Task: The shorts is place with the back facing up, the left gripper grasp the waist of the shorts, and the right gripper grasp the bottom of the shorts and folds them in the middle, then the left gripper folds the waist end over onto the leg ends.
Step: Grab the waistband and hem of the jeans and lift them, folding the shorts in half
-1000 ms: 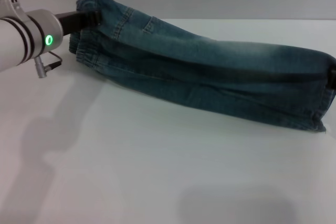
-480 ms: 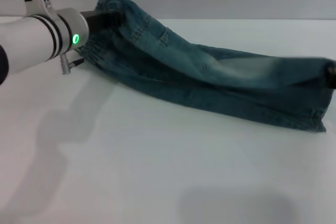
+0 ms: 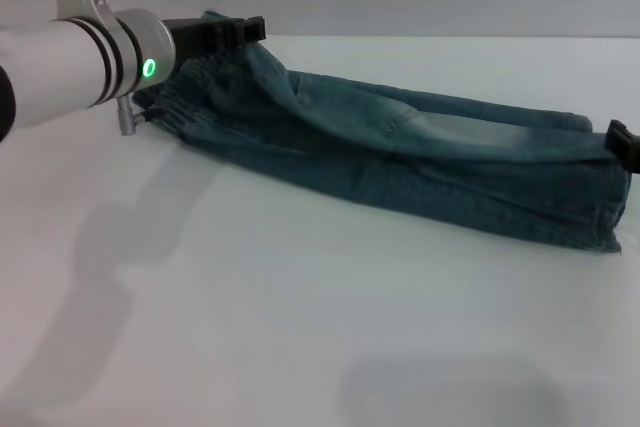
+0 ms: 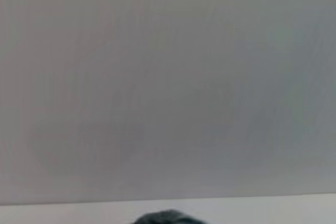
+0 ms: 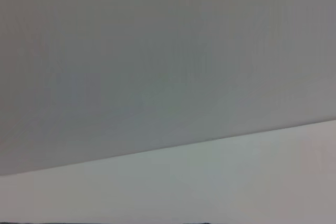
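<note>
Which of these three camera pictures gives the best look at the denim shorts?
The head view: the shorts lie stretched across the white table, whole length visible. The left wrist view catches only a dark sliver at its edge, perhaps denim; the right wrist view shows no recognisable denim.

Shorts (image 3: pixel 400 162) laid lengthwise across table (image 3: pixel 300 327), running from 10 o'clock down to 3 o'clock. Waist of the shorts (image 3: pixel 185 112) at the 10 o'clock end, leg ends (image 3: pixel 610 212) at the 3 o'clock end. Left gripper (image 3: pixel 240 31) above and just behind the waist, toward 11 o'clock. Right gripper (image 3: pixel 625 145) at the 3 o'clock edge, against the far side of the leg ends. Near half of table, 6 o'clock side, in front of the garment
</note>
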Controlling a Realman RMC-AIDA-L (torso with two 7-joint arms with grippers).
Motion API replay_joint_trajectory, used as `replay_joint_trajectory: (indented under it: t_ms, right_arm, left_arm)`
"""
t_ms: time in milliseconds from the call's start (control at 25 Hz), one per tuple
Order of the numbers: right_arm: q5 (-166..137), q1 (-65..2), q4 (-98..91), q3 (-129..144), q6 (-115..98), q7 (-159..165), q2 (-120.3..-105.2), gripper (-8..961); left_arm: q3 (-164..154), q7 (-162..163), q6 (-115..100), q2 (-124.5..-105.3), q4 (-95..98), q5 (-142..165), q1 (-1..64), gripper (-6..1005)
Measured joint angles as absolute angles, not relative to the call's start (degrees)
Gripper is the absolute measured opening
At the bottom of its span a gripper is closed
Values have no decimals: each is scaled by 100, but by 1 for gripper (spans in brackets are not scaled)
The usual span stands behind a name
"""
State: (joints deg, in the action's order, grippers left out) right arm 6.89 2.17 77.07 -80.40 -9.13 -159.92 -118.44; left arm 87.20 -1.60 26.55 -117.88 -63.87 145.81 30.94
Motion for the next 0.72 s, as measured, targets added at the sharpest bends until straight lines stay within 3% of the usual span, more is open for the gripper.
replay_joint_trajectory:
  t_ms: [240, 480, 720]
  right_arm:
    - [677, 248, 7593, -7905, -441, -15992, -11847, 701]
    - [520, 253, 7315, -7733, 387, -15997, -11844, 748]
    - [237, 241, 7179, -7401, 798, -15975, -11865, 746]
  left_arm:
    - [8912, -277, 2932, -11779, -6623, 14637, 3003, 671]
    - [9317, -328, 3431, -11777, -6790, 14874, 2922, 853]
    - [9532, -366, 3669, -11770, -6585, 15071, 2936, 852]
